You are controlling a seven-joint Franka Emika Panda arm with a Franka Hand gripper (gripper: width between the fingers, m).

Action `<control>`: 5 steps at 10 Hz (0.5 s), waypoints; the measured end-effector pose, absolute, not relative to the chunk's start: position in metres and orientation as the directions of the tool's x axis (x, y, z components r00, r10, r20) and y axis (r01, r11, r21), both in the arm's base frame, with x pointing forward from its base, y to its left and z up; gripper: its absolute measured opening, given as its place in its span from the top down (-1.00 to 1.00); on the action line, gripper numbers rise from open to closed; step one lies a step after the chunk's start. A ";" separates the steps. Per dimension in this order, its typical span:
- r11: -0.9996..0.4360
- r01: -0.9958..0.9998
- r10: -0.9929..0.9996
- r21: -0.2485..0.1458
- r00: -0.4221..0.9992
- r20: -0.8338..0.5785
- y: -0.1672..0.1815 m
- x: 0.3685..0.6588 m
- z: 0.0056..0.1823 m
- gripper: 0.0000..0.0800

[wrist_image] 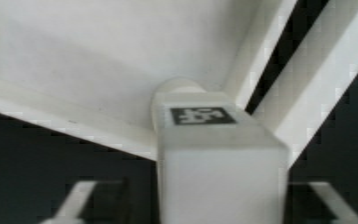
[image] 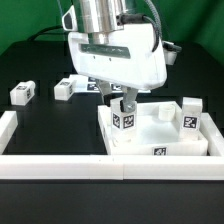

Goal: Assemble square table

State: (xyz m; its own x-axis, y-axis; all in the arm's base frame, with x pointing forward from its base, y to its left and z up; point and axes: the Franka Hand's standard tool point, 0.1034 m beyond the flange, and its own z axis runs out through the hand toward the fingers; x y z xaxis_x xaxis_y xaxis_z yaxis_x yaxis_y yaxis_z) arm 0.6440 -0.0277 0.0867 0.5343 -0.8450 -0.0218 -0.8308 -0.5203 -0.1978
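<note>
One gripper (image: 121,100) pointing straight down over tabletop (image: 160,128) corner, fingers (wrist_image: 82,202) spread clear of upright leg (image: 125,121) between them

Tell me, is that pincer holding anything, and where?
Nothing, it seems: the pincer stands open around the short white tagged plastic leg, gaps showing either side.

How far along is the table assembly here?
Looks unfinished: one leg upright at the tabletop corner on the exterior view's right. In hand: second leg upright at another corner, gripper open around it. Left: two loose legs on the black table.
</note>
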 end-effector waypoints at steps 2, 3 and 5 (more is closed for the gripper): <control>-0.602 -0.774 -0.789 -0.195 0.615 -0.004 -0.022 0.644 0.086 -0.52; -0.696 -0.692 -0.708 -0.194 0.706 0.019 -0.021 0.643 0.085 -0.60; -0.840 -0.512 -0.528 -0.179 0.847 0.060 -0.017 0.643 0.084 -0.62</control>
State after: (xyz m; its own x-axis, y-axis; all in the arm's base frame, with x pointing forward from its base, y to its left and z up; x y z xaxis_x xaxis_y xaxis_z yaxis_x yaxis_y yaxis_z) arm 0.6429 -0.0174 0.0838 0.8469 -0.5284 0.0599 -0.5116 -0.8403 -0.1790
